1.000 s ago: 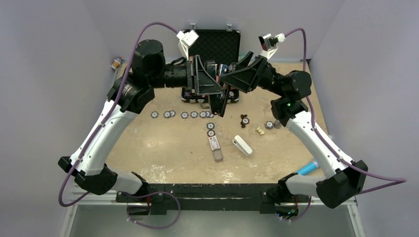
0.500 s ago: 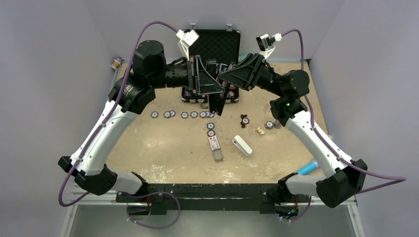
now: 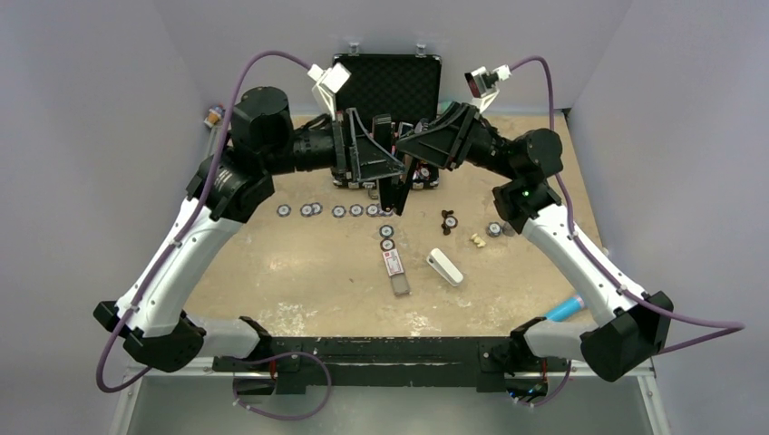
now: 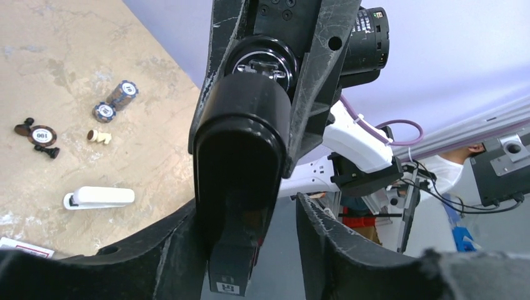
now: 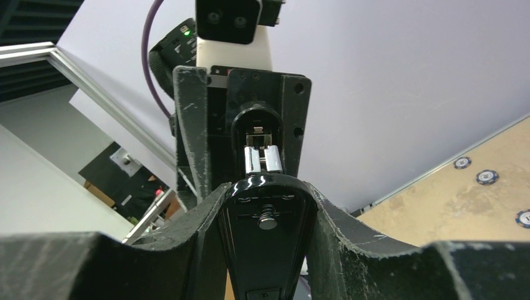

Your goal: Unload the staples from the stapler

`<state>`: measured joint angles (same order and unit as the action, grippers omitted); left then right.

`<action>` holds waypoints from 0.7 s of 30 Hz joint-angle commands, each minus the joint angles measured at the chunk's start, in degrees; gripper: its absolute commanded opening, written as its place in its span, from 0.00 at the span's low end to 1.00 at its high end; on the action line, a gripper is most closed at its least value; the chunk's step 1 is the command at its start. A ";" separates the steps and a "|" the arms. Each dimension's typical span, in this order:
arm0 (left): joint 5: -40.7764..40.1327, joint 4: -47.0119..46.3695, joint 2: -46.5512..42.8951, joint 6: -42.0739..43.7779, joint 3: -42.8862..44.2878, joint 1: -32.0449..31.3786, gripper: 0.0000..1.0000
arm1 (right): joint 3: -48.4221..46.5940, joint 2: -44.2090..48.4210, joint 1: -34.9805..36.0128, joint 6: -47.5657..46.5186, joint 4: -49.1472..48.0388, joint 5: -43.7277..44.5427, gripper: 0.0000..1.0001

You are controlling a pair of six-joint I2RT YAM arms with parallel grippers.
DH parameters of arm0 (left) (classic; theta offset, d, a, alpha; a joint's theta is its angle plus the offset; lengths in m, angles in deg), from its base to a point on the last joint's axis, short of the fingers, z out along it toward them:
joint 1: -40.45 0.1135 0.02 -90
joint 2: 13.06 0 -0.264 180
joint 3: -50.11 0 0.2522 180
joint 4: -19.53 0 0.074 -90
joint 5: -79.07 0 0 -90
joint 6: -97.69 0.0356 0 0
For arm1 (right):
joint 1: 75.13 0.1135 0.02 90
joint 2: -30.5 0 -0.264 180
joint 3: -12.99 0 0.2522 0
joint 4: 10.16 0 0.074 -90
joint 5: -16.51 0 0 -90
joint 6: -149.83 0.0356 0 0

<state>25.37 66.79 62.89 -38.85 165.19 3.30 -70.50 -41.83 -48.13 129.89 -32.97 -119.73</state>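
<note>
The black stapler (image 3: pixel 397 192) hangs in the air between both grippers, above the row of chips in front of the case. My right gripper (image 5: pixel 269 194) is shut on its glossy black lid (image 5: pixel 270 244), whose inner side with a spring peg faces the camera. Beyond it the silvery metal track (image 5: pixel 262 159) runs toward the left wrist. My left gripper (image 4: pixel 247 206) stands around the stapler's body (image 4: pixel 240 156). The body rests against one finger, and a gap shows to the other finger (image 4: pixel 312 231). No loose staples show.
A row of poker chips (image 3: pixel 337 210) lies on the tan table. A clear box with a red-white label (image 3: pixel 394 265) and a white oblong block (image 3: pixel 445 266) lie nearer. The open black case (image 3: pixel 392 86) stands at the back. Dark pieces (image 3: pixel 449 218) and a blue cylinder (image 3: pixel 565 308) are on the right.
The left arm has swung left and to the front a little. The right gripper and the stapler have shifted slightly left with it. The stapler stays in the air.
</note>
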 commanded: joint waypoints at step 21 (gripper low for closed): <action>-22.37 23.12 -17.06 10.73 -7.08 0.36 0.82 | -3.29 2.74 -0.09 -21.48 29.51 9.95 0.00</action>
<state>13.02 79.51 48.48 -34.31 158.76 3.30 -70.18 -40.37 -48.26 115.42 -11.40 -115.95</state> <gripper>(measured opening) 0.827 0.436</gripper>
